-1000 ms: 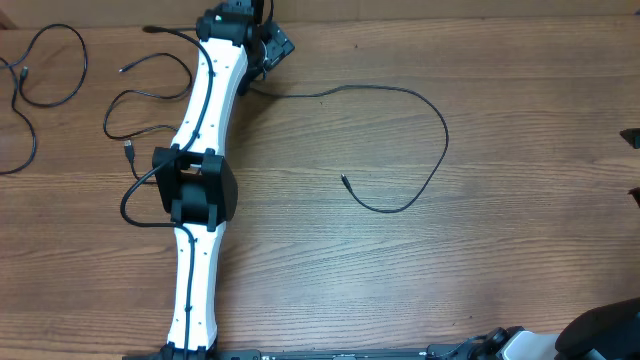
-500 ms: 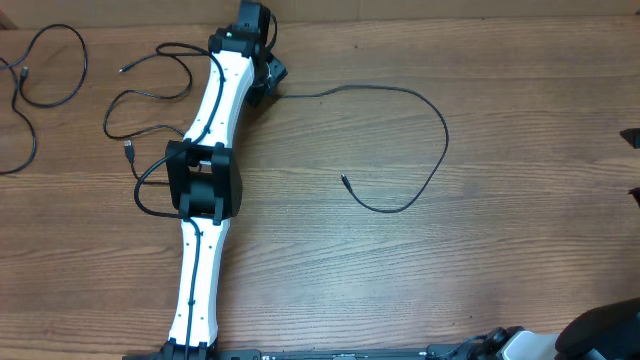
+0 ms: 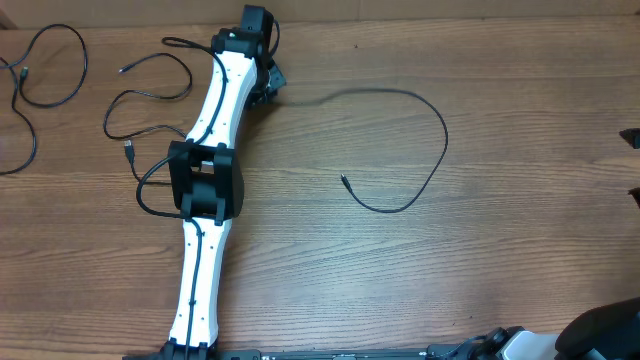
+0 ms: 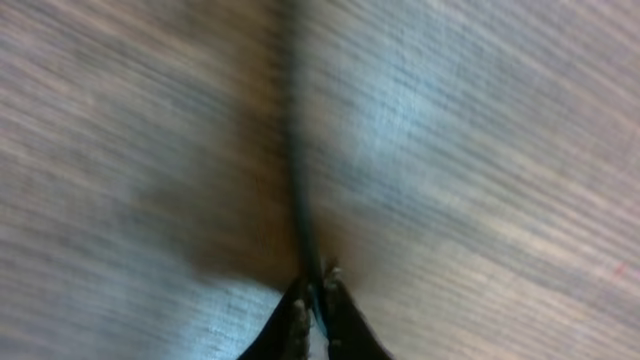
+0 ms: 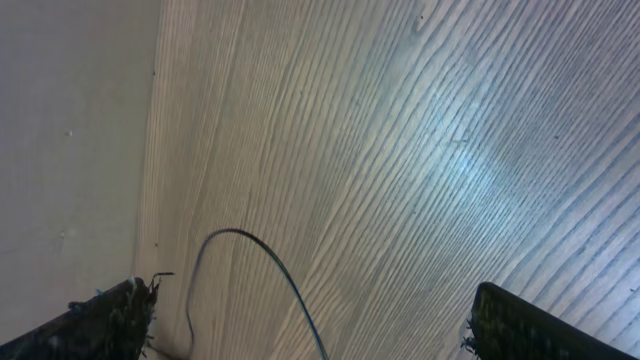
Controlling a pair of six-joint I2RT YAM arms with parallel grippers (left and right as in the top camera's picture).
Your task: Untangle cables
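Overhead: left hand (image 3: 266, 88) clamped on long cable (image 3: 440, 140) end, that strand mostly laid out. Right hand (image 5: 305, 315) fingers apart, idle. Cables already separated.

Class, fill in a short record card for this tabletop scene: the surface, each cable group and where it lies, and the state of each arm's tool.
Surface: wooden table
Long cable: alone mid-table in an open curve, free plug end lying on the wood
Curved cable: single S-shaped strand just left of the left arm
Far-left cable: separate loop near the table's left edge
Left tool: shut on the long cable's other end, toward the far side
Right tool: open, holding nothing
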